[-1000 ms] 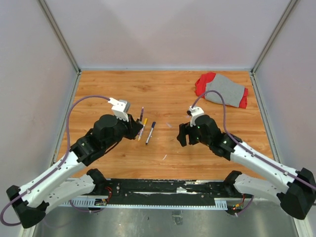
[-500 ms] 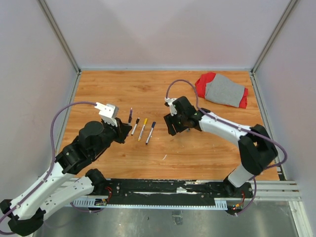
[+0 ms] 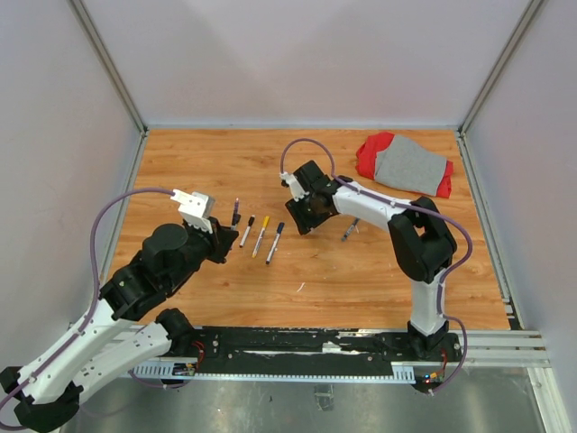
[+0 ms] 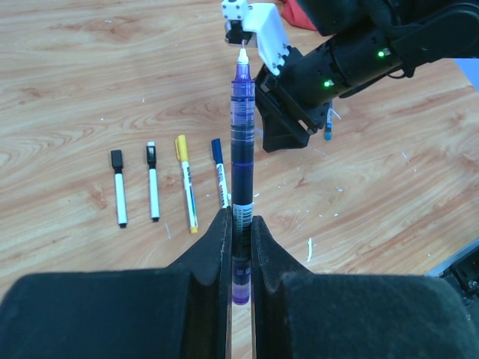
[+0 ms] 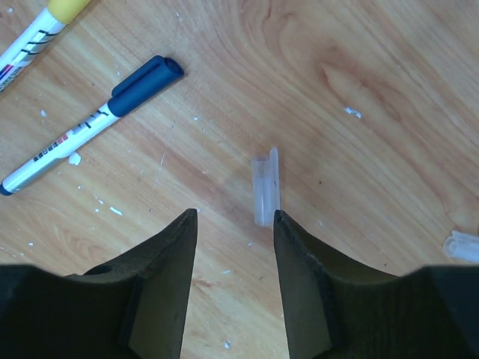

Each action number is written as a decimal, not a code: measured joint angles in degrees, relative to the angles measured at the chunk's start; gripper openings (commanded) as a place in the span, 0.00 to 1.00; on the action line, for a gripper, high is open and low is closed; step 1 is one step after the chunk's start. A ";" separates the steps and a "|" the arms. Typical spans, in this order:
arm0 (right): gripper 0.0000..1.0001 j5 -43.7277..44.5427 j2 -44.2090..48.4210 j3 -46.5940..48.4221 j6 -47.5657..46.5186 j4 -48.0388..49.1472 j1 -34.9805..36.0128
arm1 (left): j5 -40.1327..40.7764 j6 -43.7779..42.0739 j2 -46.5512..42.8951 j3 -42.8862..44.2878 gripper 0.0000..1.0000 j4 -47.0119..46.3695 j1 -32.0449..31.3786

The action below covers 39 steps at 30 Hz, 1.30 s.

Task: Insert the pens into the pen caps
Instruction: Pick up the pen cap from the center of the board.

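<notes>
The clear cap (image 5: 266,187) lies flat on the wooden surface (image 5: 374,112), its length running along the gap of my right gripper (image 5: 235,215). That gripper hangs just above it with its fingers spread and nothing between them. The cap sits off-centre, nearer the finger on the right of the wrist view.

I judge this to be the pickup of that cap, so I should slide sideways until it sits midway between the fingers. Then I should come straight down and close across its narrow width. It looks light and smooth and will probably skid or roll if one finger touches first. I would grip near one end and leave the open mouth free.

My left gripper (image 4: 239,221) is pinched on the purple pen (image 4: 241,149). The pen points forward with its bare white nib exposed, ready to meet the cap. I should keep it steady and line the two axes up before pushing.

A second clear cap (image 5: 462,245) lies well to the side. The blue-capped pen (image 5: 97,123), the yellow-capped pen (image 5: 45,22) and two black-capped pens (image 4: 119,187) lie in a row, already closed, so I must not sweep them.
</notes>
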<state>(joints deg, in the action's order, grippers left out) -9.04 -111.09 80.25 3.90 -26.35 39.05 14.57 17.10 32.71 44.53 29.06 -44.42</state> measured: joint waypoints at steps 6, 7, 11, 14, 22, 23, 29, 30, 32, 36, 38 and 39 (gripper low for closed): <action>0.41 0.22 -5.20 5.55 -1.57 -3.61 -0.22 | 0.20 -0.04 -0.13 -0.11 0.01 0.00 0.00; 0.40 0.31 -5.95 6.16 -1.81 -4.04 -0.22 | 0.20 -0.07 -0.13 -0.20 0.01 -0.02 0.00; 0.37 0.74 -7.82 7.87 -2.67 -5.90 -0.22 | 0.20 -0.11 -0.04 -0.28 0.01 0.02 0.00; 0.33 1.29 -8.83 9.27 -3.04 -7.15 -0.22 | 0.22 -0.11 0.00 -0.28 0.01 0.02 0.00; 0.17 2.14 -9.57 10.36 -3.93 -8.74 -0.22 | 0.26 -0.11 0.04 -0.28 0.01 0.00 0.00; 0.14 2.16 -9.57 10.36 -3.91 -8.83 -0.22 | 0.26 -0.11 0.04 -0.28 0.00 0.02 0.00; 0.09 2.16 -8.70 9.03 -3.89 -8.09 -0.22 | 0.37 -0.13 0.09 -0.28 0.00 0.02 0.00; 0.09 2.01 -7.69 7.43 -3.85 -7.63 -0.22 | 0.39 -0.13 0.09 -0.28 0.01 0.02 0.00; 0.09 1.73 -5.09 3.61 -3.74 -7.04 -0.22 | 0.42 -0.11 0.09 -0.31 0.01 0.02 0.00; 0.08 -0.48 3.87 -7.93 -3.69 -5.29 -0.22 | 0.42 -0.13 0.07 -0.31 0.00 0.02 0.00; 0.08 -2.12 8.50 -13.11 -3.72 -3.76 -0.15 | 0.39 -0.13 0.07 -0.31 0.00 0.02 0.00; 0.08 -3.26 11.52 -16.26 -3.76 -2.95 -0.13 | 0.42 -0.13 0.07 -0.31 0.00 0.00 0.00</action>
<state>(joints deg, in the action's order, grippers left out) -12.29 -99.57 63.99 0.14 -29.30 38.92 14.98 16.97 32.77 44.23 29.06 -44.42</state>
